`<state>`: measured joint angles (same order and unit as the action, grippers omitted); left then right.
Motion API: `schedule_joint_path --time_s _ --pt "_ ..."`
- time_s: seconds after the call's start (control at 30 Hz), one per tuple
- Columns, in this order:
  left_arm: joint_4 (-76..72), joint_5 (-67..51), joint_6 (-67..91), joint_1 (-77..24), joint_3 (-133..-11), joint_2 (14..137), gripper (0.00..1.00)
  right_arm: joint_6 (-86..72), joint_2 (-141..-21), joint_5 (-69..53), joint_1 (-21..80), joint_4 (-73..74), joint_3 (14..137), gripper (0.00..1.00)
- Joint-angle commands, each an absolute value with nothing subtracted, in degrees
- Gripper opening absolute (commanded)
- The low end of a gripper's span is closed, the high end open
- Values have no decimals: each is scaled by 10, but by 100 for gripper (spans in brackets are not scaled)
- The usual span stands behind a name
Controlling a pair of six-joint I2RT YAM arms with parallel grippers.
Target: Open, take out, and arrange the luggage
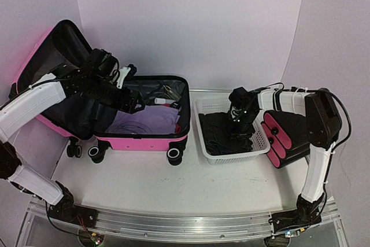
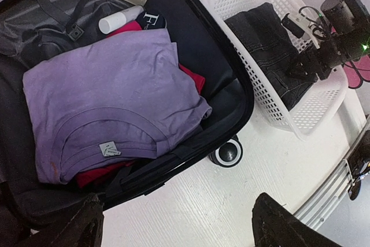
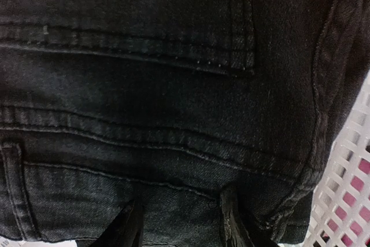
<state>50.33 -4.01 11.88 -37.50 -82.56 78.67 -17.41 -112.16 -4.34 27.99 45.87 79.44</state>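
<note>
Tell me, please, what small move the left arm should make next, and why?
Probably lower the left tool onto the purple T-shirt and pinch it: the luggage lies open, the shirt tops its contents, and the open tool hovers above, while jeans sit in the basket.

Top cam: fixed, high + behind the arm bases, looks down and fwd over the whole worktop. Widest view: luggage on left, basket on right. L wrist cam: hangs above the open luggage, tilted down, mid range, own jaws at bottom edge; I also get the basket and R arm at upper right. R wrist cam: v close, pointing down onto dark jeans, basket mesh at right edge. Overlap: top + L wrist share luggage and basket; all 3 share jeans + basket.
</note>
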Motion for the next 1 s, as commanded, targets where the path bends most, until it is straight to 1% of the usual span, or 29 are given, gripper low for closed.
schedule_joint_path --time_s 0.0,0.03,0.07,0.13,0.23,0.3,0.4,0.43,0.53,0.67,0.8,0.97 --pt "441 -70 135 -329 -806 819 89 -180 -1079 14 302 439 811 50" --pt "429 -88 137 -309 -806 831 89 -185 -1066 8 305 439 821 53" --pt "421 -106 139 -290 -810 850 89 -193 -1055 5 307 438 829 59" --pt "418 -107 126 -270 -835 887 89 -208 -1039 -33 307 421 837 68" --pt "434 -71 105 -266 -875 934 91 -216 -1030 -121 307 340 821 75" --pt "461 -60 106 -262 -906 967 91 -224 -1038 -162 307 304 819 78" --pt "513 -50 105 -259 -938 1020 89 -243 -1055 -179 307 320 843 80" --pt "539 -52 110 -255 -951 1037 87 -249 -1055 -183 307 329 848 80" --pt "586 -70 121 -244 -962 1057 84 -259 -1042 -178 307 351 857 83" --pt "592 -118 127 -213 -950 1055 88 -245 -1033 -159 307 375 878 84" --pt "595 -160 123 -174 -971 1089 88 -243 -1055 -165 307 396 917 84" --pt "596 -198 131 -164 -1034 1133 85 -240 -1097 -185 307 411 994 84"
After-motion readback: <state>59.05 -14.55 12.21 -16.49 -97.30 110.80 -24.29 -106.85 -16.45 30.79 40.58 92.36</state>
